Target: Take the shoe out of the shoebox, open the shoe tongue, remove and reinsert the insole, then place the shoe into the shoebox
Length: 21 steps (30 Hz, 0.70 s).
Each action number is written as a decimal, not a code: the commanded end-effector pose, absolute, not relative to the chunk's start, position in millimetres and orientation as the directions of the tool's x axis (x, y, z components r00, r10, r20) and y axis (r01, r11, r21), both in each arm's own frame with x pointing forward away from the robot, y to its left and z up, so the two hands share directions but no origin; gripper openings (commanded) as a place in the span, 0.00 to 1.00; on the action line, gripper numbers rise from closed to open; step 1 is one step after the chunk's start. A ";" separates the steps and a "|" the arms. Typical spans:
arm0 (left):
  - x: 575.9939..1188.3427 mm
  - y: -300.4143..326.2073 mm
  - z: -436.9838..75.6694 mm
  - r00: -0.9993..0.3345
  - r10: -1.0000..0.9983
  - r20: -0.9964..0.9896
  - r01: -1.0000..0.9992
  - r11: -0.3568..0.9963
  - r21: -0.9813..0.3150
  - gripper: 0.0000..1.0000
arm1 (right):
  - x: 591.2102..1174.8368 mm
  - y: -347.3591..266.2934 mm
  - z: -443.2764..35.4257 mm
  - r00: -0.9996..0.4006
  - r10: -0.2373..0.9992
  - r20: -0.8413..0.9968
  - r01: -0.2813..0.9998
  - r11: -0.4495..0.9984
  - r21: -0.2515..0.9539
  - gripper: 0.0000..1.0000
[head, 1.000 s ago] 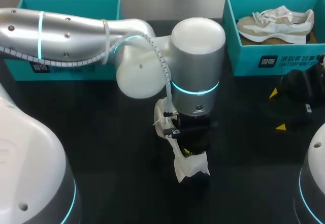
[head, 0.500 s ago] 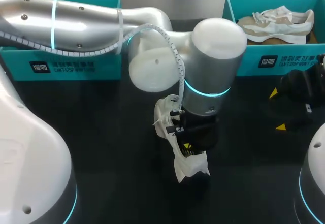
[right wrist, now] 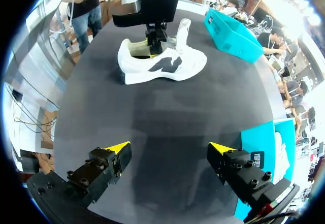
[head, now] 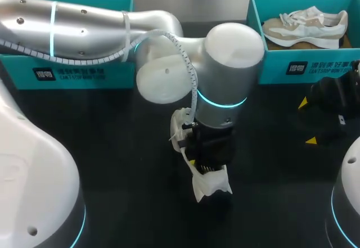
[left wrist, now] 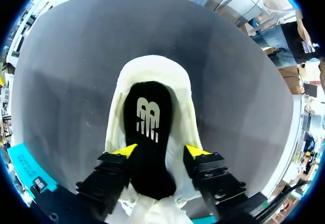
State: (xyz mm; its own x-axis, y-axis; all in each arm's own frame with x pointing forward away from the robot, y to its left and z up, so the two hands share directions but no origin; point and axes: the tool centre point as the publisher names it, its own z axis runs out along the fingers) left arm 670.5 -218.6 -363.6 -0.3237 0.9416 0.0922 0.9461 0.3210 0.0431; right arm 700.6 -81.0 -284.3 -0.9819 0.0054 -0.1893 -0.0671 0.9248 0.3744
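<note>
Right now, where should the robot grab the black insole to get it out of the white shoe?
Probably the heel end of the black insole, coming straight down from above. The white shoe sits on its sole with its mouth facing up, so only that end shows. The left tool hangs over it, open.

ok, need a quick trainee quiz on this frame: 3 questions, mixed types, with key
1. True or false: the shoe under the left claw stands on the table.
2. Its insole is: A white, B black, C teal.
3. Fill in: the right claw is ___ and holds nothing.

Key: 1 true; 2 B; 3 open.
</note>
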 end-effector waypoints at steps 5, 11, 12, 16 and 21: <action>674.1 -219.0 -363.5 -0.319 0.945 0.066 0.948 0.318 0.033 1.00 | 699.6 -80.5 -284.5 -0.982 0.006 -0.190 -0.066 0.926 0.371 1.00; 674.8 -214.7 -357.5 -0.318 0.948 0.030 0.948 0.317 0.022 1.00 | 699.6 -80.5 -284.5 -0.982 0.006 -0.190 -0.066 0.926 0.371 1.00; 675.2 -214.0 -355.9 -0.318 0.948 0.029 0.948 0.317 0.024 1.00 | 699.6 -80.5 -284.5 -0.982 0.006 -0.190 -0.066 0.926 0.371 1.00; 679.5 -212.5 -348.3 -0.307 0.952 0.005 0.951 0.307 0.015 1.00 | 699.6 -80.5 -284.5 -0.982 0.006 -0.190 -0.066 0.926 0.371 1.00; 690.3 -206.5 -339.5 -0.289 0.957 -0.035 0.957 0.287 -0.052 1.00 | 699.6 -80.5 -284.5 -0.982 0.006 -0.190 -0.066 0.926 0.371 1.00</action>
